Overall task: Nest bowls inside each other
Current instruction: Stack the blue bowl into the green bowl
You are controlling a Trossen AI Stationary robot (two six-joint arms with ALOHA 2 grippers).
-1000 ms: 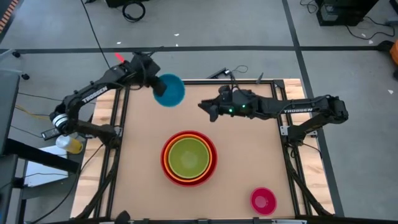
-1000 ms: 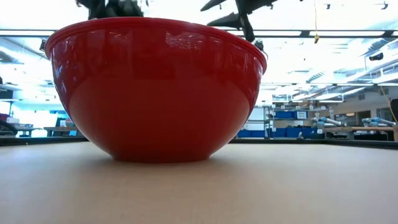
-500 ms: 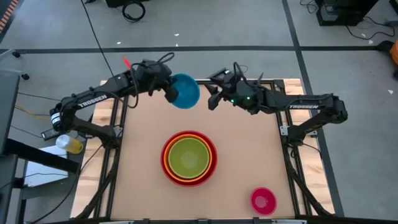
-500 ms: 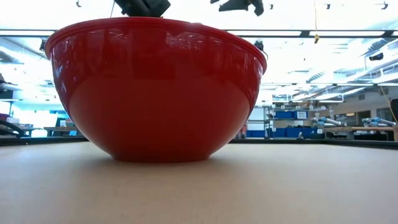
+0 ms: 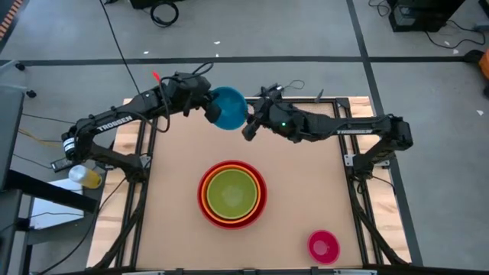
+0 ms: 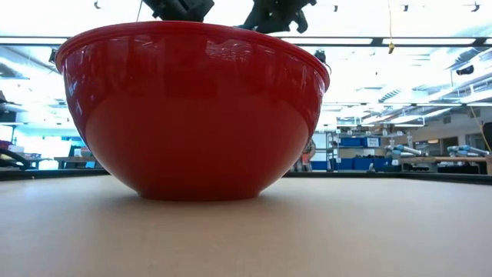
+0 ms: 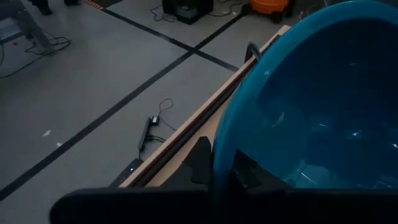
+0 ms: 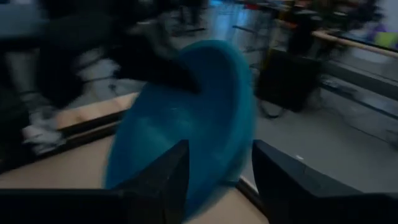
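1. The left gripper (image 5: pixel 208 109) is up in the air near the far edge of the table (image 5: pixel 176 183). Its fingers are pinched tight on the rim of the blue bowl (image 5: pixel 228 108).
2. The blue bowl hangs tipped on its side, sticking out from the left gripper toward the right gripper (image 5: pixel 249 122).
3. The right gripper is just beside the blue bowl, on the side away from the left gripper. Its fingers (image 8: pixel 163 177) are spread apart, and the bowl's edge sits between them.
4. I cannot tell if they touch the bowl.
5. Nearer than both grippers sits the red bowl (image 5: pixel 204 200). The orange bowl (image 5: pixel 260 195) and the green bowl (image 5: pixel 232 192) sit inside it.
6. The pink bowl (image 5: pixel 322 246) sits alone, well apart from both grippers.
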